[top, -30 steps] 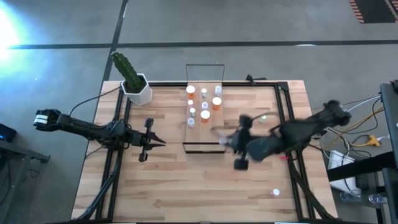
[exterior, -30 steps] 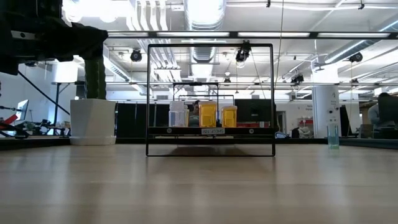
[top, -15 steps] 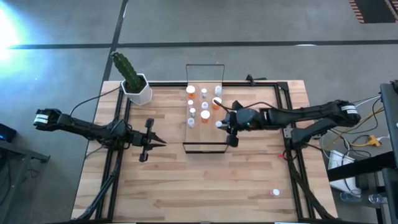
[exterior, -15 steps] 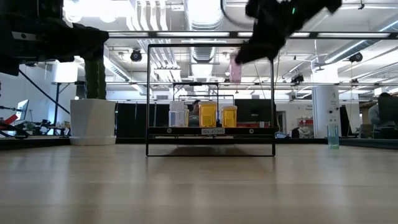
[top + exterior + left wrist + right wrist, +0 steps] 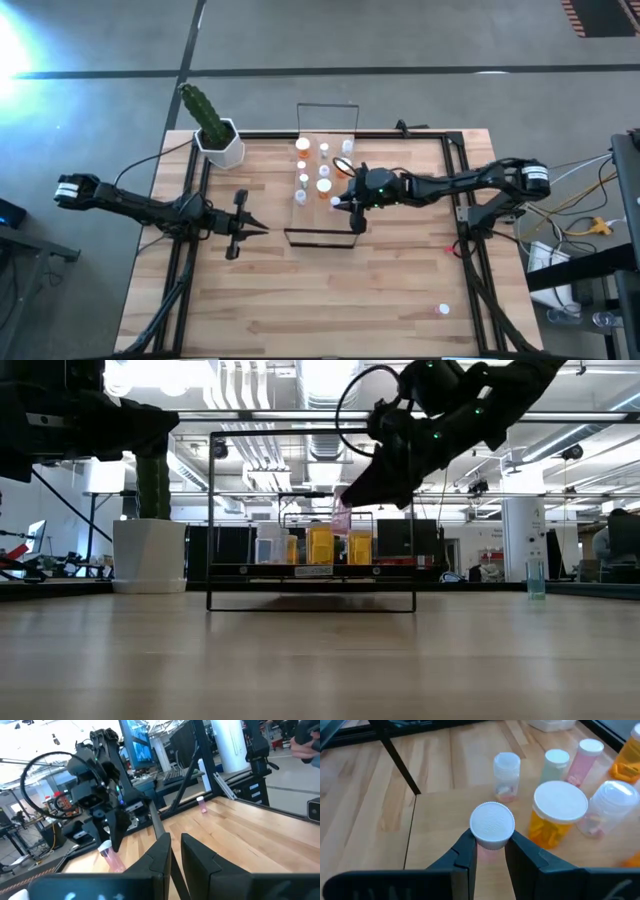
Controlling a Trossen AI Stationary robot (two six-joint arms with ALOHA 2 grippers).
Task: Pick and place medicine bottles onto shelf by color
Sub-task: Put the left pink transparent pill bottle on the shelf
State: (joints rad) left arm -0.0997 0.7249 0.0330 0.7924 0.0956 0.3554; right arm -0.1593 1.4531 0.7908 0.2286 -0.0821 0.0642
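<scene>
Over the shelf point(image 5: 318, 236) now, right gripper point(image 5: 489, 851) pinching a pink bottle point(image 5: 492, 827) by its sides, hanging just above bare board. Best lowered straight, released only on contact, clear of the orange bottle point(image 5: 558, 815) at two o'clock. Left gripper point(image 5: 240, 226) parked toward nine o'clock, fingers pressed nearly together, holding nothing.

Light-wood shelf board with thin black wire frame point(image 5: 322, 214) sits mid-table toward the back edge of striped wooden table point(image 5: 300, 300). White-capped medicine bottles point(image 5: 303, 181) cluster on its rear half. Right claw point(image 5: 343, 203) over shelf's right side, holding pink white-capped bottle point(image 5: 492, 826) above board. Left claw point(image 5: 256, 229) left of shelf. Potted cactus in white pot point(image 5: 218, 143) back-left corner. Lone bottle point(image 5: 443, 310) front-right of table.
</scene>
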